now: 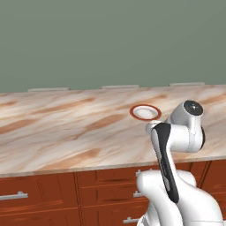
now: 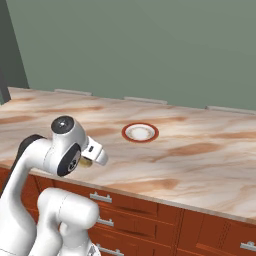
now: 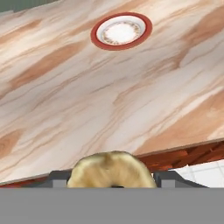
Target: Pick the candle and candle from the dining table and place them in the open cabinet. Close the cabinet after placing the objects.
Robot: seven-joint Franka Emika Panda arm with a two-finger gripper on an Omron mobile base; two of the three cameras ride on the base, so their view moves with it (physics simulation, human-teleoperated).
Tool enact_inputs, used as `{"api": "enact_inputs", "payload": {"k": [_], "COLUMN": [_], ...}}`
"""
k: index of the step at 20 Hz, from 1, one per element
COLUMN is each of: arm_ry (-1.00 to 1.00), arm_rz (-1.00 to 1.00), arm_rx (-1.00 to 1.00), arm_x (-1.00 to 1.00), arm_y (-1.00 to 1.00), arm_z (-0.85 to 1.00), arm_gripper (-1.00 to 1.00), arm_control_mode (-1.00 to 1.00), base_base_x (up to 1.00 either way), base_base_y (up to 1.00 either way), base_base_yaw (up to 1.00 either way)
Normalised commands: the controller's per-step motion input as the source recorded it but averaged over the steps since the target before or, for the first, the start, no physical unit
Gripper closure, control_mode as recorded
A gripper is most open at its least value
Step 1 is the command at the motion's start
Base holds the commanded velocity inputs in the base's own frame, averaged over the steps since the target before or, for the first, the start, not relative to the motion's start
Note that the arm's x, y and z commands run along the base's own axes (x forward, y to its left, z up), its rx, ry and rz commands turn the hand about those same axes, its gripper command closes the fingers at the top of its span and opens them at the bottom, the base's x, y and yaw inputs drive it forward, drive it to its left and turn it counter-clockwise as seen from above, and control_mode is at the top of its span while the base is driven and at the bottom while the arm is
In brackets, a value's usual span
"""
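Observation:
My gripper is shut on a knobby, yellowish candle that bulges up between the two finger tips. In the right base view the gripper hangs above the near edge of the dining table, and a bit of the tan candle peeks out under the white hand. The dining table's veined marble top stretches across both base views and also lies under the hand. The cabinet is out of view.
A red-rimmed white plate sits mid-table, beyond the hand. Reddish-brown drawers with silver handles run under the table top. A plain green wall stands behind the table.

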Motion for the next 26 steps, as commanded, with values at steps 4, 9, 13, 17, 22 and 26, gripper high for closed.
{"api": "enact_inputs", "payload": {"k": [4, 9, 13, 17, 22, 26], "arm_ry": [-0.13, -0.07, 0.00, -0.01, 0.00, 0.00], "arm_rz": [-0.19, -0.15, -0.02, 0.00, 0.00, 0.00], "arm_rx": [0.00, -0.04, 0.00, 0.00, 0.00, 0.00], "arm_x": [-0.22, -0.15, -0.06, -0.22, -0.17, 0.00], "arm_y": [0.42, 0.10, 0.00, 0.00, 0.00, 0.00], "arm_z": [-0.33, -0.31, -0.15, -0.17, -0.13, 0.00], "arm_gripper": [1.00, 1.00, 1.00, 1.00, 1.00, 1.00], "arm_control_mode": [-1.00, -1.00, -1.00, -1.00, 1.00, 1.00], "base_base_x": [0.00, 0.00, 0.00, 0.00, -0.57, -1.00], "base_base_y": [0.00, 0.00, 0.00, 0.00, 0.00, 0.00], "base_base_yaw": [0.00, 0.00, 0.00, 0.00, 0.00, 0.00]}}
